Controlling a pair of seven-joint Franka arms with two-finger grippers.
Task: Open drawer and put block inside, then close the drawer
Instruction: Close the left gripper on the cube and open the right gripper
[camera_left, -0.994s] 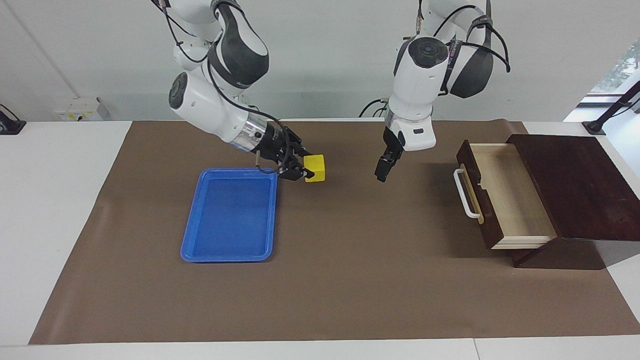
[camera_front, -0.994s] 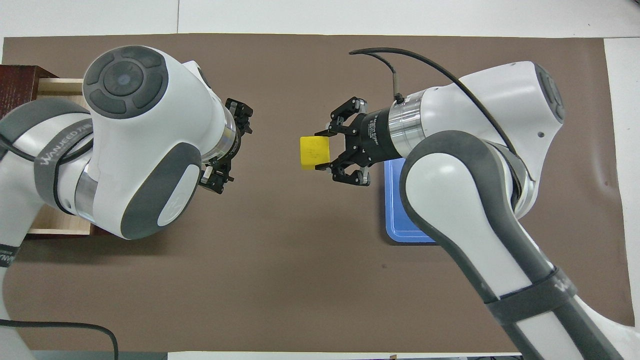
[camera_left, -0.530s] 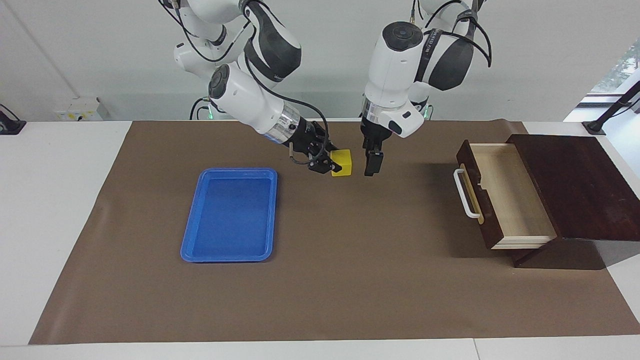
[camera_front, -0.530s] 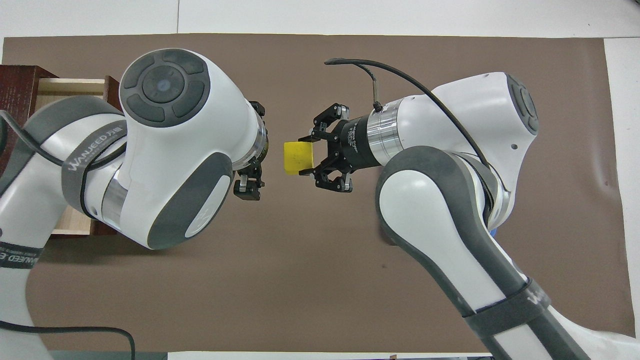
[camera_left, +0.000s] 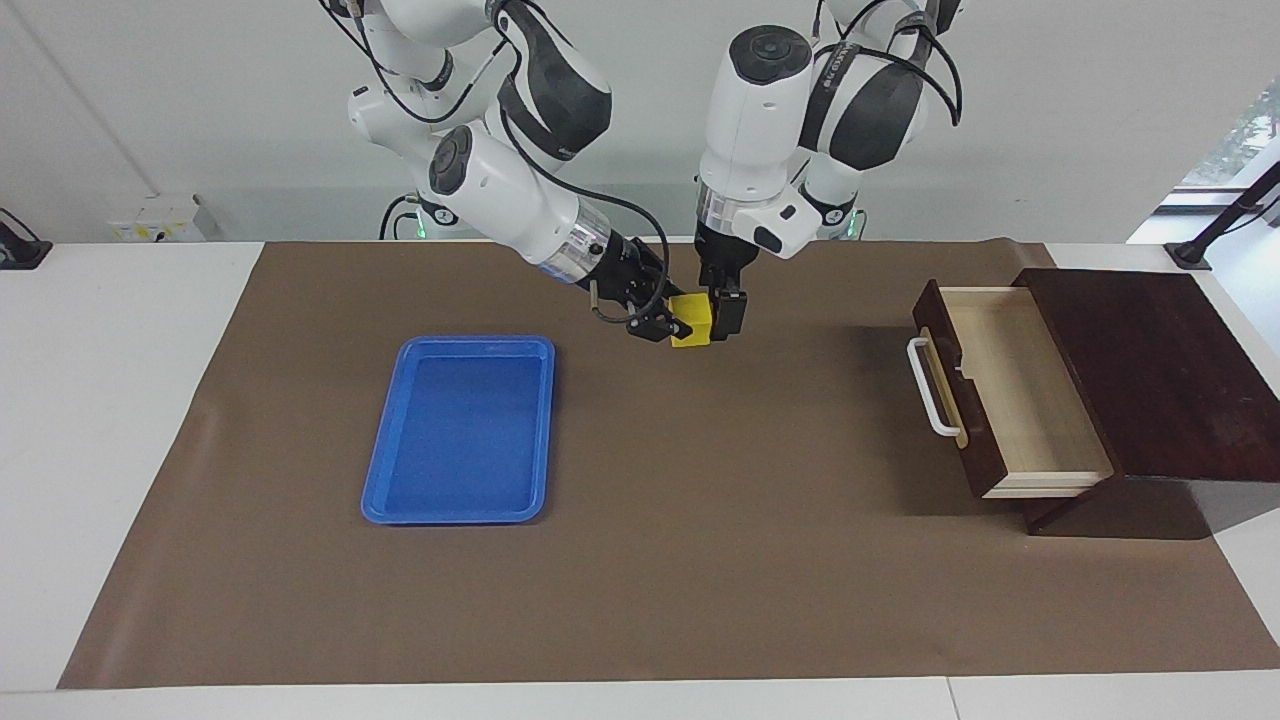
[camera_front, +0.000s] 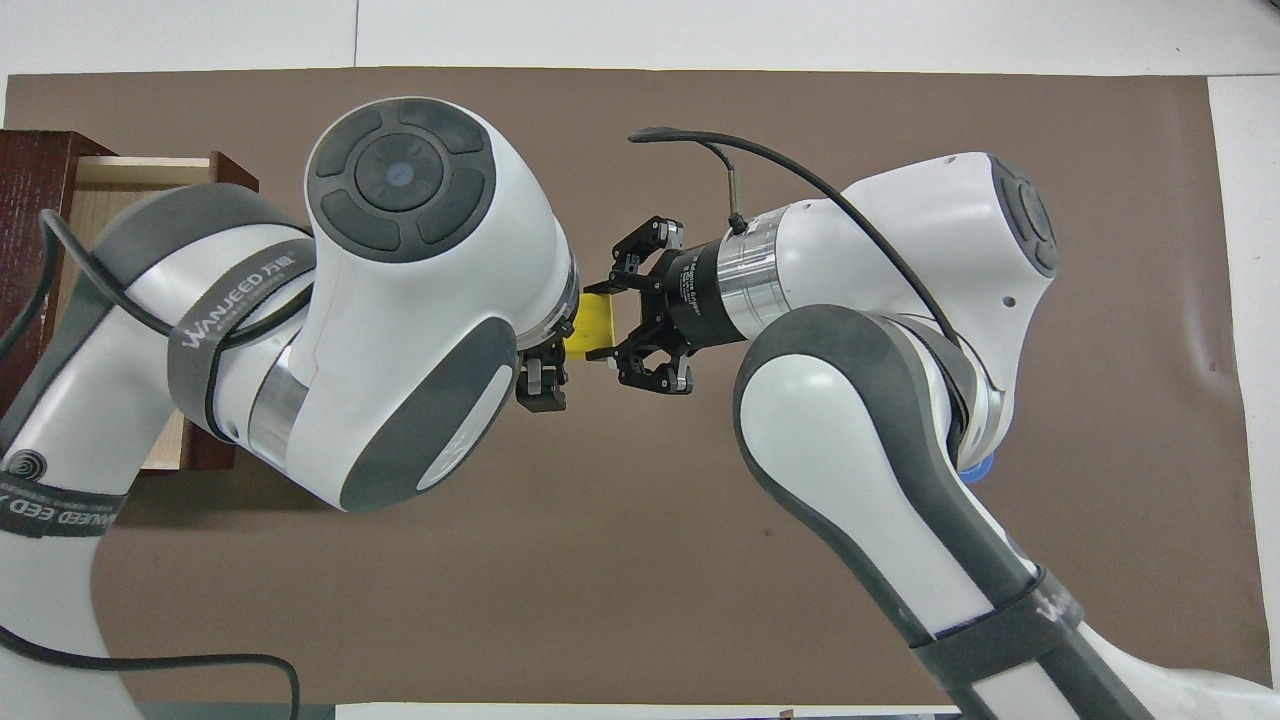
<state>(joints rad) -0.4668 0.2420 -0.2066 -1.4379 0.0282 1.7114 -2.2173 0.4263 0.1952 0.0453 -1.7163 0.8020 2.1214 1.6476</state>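
The right gripper is clamped on the block, holding the yellow cube in the air over the brown mat — above the bare stretch between the blue tray and the drawer, closer to the tray. The left gripper points down with its jaws spread wide and the block just beyond them, its fingers close to the cube; actual contact cannot be told. The drawer stands pulled out of its dark wood box toward the tray — pale interior showing, white handle facing the tray.
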